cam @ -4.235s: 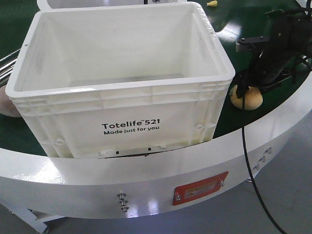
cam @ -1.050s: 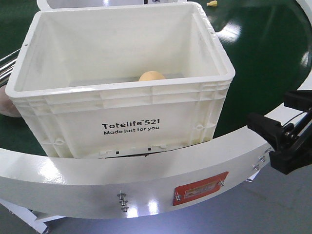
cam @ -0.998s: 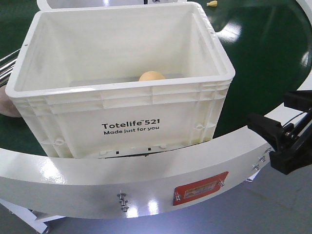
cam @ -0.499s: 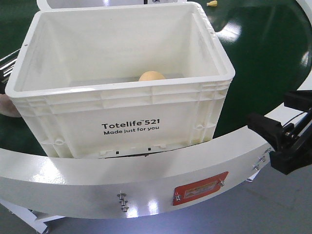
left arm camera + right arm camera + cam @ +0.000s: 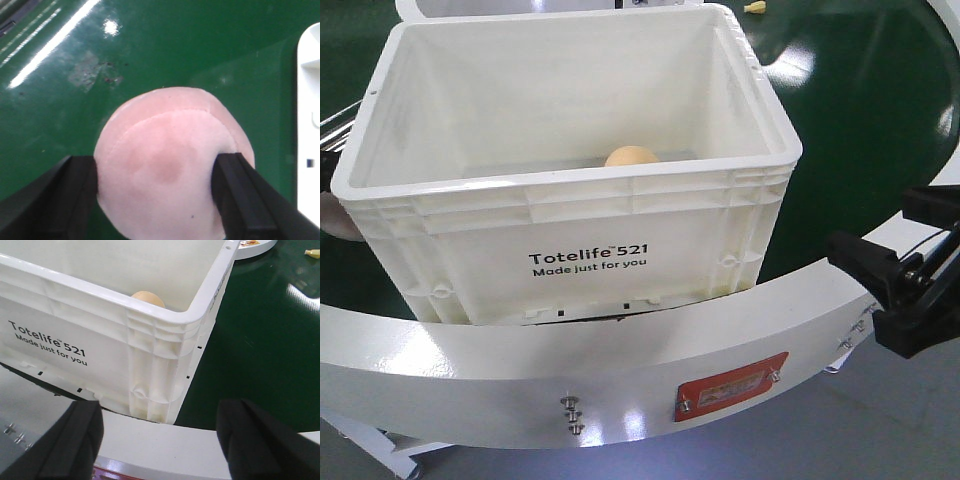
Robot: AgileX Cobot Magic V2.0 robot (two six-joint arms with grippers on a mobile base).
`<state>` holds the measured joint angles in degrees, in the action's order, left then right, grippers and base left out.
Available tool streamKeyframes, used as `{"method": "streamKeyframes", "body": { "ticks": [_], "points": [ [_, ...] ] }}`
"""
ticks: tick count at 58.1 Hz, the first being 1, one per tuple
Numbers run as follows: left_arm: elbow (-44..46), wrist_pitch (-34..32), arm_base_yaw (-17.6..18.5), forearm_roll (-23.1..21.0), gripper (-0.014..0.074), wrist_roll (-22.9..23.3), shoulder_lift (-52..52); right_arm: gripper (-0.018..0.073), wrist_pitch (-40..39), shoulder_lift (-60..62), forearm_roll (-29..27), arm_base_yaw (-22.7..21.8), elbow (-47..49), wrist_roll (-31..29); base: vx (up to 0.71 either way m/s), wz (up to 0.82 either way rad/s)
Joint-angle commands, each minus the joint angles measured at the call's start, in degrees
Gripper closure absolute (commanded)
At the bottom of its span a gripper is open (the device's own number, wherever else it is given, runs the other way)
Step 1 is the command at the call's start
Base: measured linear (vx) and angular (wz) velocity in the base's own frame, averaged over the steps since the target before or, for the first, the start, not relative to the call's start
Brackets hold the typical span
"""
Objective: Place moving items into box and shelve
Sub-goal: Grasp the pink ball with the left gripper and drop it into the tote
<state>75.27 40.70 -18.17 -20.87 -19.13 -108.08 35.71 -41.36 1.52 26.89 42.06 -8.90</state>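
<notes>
The box [image 5: 590, 205] is a white ribbed tote printed "Totelife 521", standing on the green surface. One moving item, a pale yellow-orange ball [image 5: 631, 156], lies inside it near the front wall and peeks over the rim [image 5: 147, 298] in the right wrist view. The other, a reddish-pink ball [image 5: 170, 160], sits on the green surface left of the box, a sliver of it showing [image 5: 332, 215] in the front view. My left gripper [image 5: 155, 197] is still open over it, a finger at each side. My right gripper [image 5: 875, 225] hangs open and empty beyond the box's front right corner [image 5: 160, 340].
A curved white rim [image 5: 620, 345] with bolts and a red plate [image 5: 730, 385] borders the green surface [image 5: 860, 110] in front. A tiny yellow scrap [image 5: 754, 7] lies far back right. A white round edge [image 5: 252, 246] sits behind the box.
The yellow-orange ball went from the surface under my right gripper into the box, and that gripper drew back right. A dark part of my left arm has appeared at the left edge.
</notes>
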Motion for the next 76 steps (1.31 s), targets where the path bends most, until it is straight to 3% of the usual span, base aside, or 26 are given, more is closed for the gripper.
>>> {"method": "streamKeyframes", "body": {
  "ticks": [1, 34, 62, 72, 76],
  "points": [
    [1.4, -0.72, 0.65, -0.44, 0.0042, -0.25, 1.63, 0.0038, -4.11, 0.08, 0.47, -0.03, 1.67, 0.05, 0.0, 0.0],
    [1.4, 0.15, 1.36, -0.37, 0.0377, -0.07, 4.02, 0.0038, -4.16, 0.08, 0.47, -0.03, 1.67, 0.05, 0.0, 0.0],
    [1.4, -1.34, 1.5, -0.37, 0.0393, -0.26, 23.61, 0.0038, -4.16, 0.08, 0.47, -0.03, 1.67, 0.11, 0.0, 0.0],
    [1.4, -2.87, 4.13, -1.01, 0.0393, -3.35, 33.26, 0.0038, -4.16, 0.08, 0.47, -0.03, 1.67, 0.11, 0.0, 0.0],
    [1.4, -3.64, 5.54, -3.66, 0.0393, -4.18, 36.56, 0.0038, -4.16, 0.08, 0.47, -0.03, 1.67, 0.11, 0.0, 0.0]
  ]
}}
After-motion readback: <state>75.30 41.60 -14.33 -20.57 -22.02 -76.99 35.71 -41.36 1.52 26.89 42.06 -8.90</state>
